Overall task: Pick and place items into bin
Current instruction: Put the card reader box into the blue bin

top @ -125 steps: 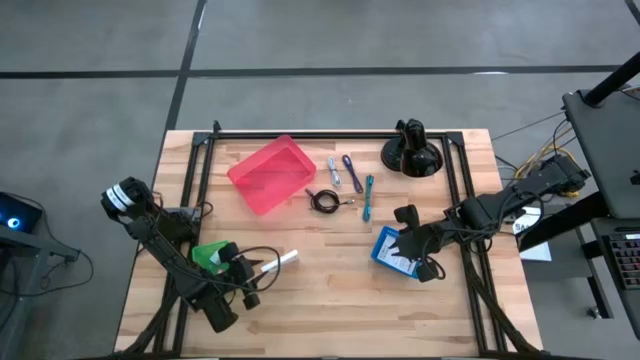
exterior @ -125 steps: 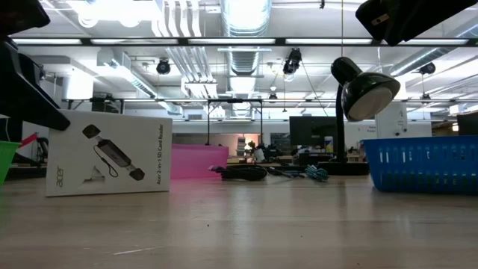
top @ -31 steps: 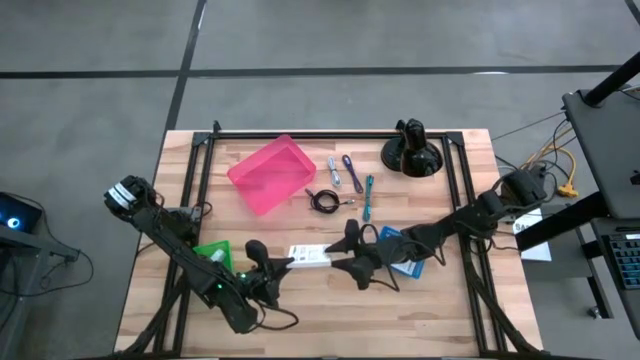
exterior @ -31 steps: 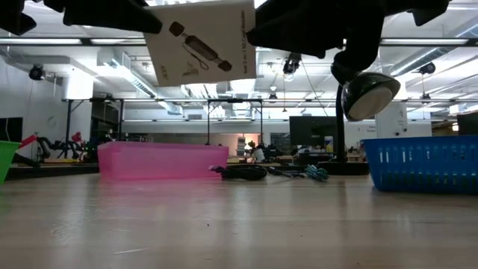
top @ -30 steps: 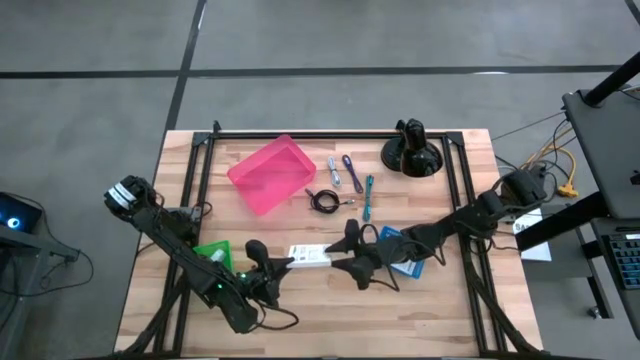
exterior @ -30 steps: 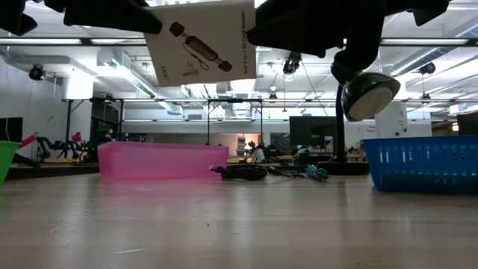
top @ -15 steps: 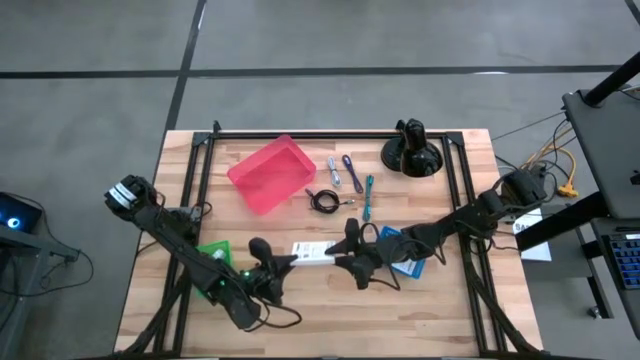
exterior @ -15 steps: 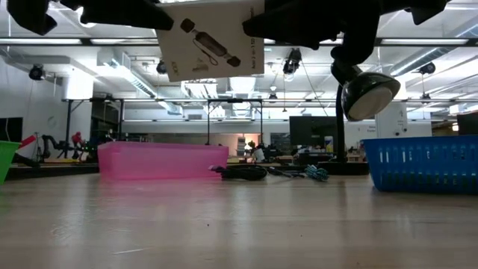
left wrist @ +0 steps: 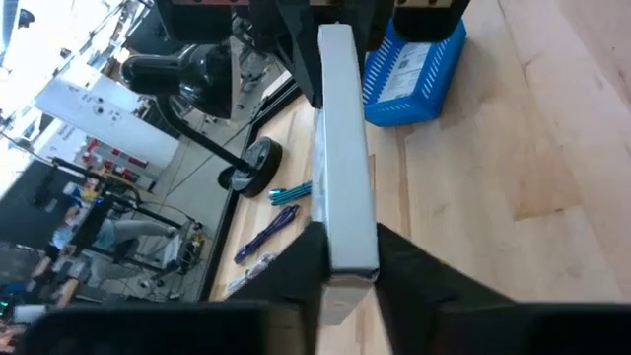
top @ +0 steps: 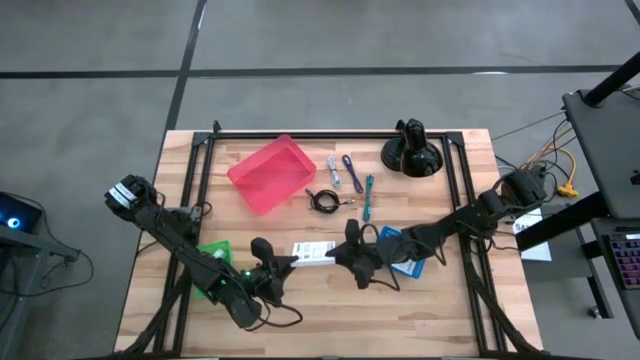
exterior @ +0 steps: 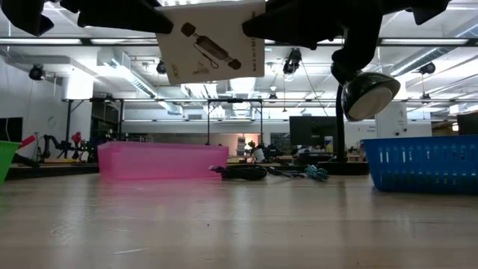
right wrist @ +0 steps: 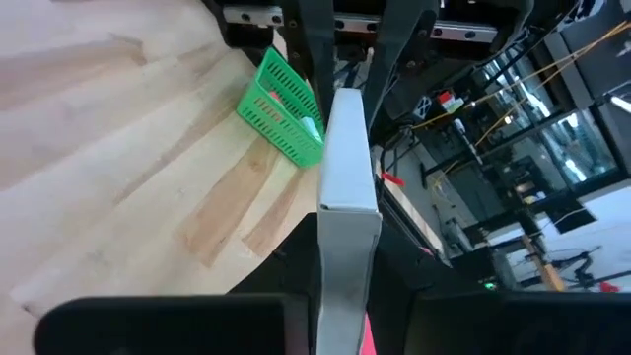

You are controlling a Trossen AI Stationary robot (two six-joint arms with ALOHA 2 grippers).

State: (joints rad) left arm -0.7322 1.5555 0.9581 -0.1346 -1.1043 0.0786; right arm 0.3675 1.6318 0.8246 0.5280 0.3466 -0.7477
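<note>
Your table [top: 440, 300] carries everything, and both arms meet over its near middle. Your left gripper [top: 283, 263] and right gripper [top: 342, 256] face each other, each closed on one end of the same white box [top: 312, 253], which hangs in the air between them. In the left wrist view the fingers [left wrist: 308, 258] press the box's two flat sides; in the right wrist view the box likewise sits tight between that gripper's fingers [right wrist: 296, 266].

The pink bin [top: 268, 175] lies well beyond the two sets of jaws, towards the far left. The blue basket [top: 402, 258] sits just behind your right gripper, under that arm. The green basket [top: 210, 254] sits just behind your left gripper.

The loose items lie beyond the jaws, beside the pink bin: black coiled cable [top: 322, 200], teal bundled cable, purple bundled cable, pale bundled cable.
</note>
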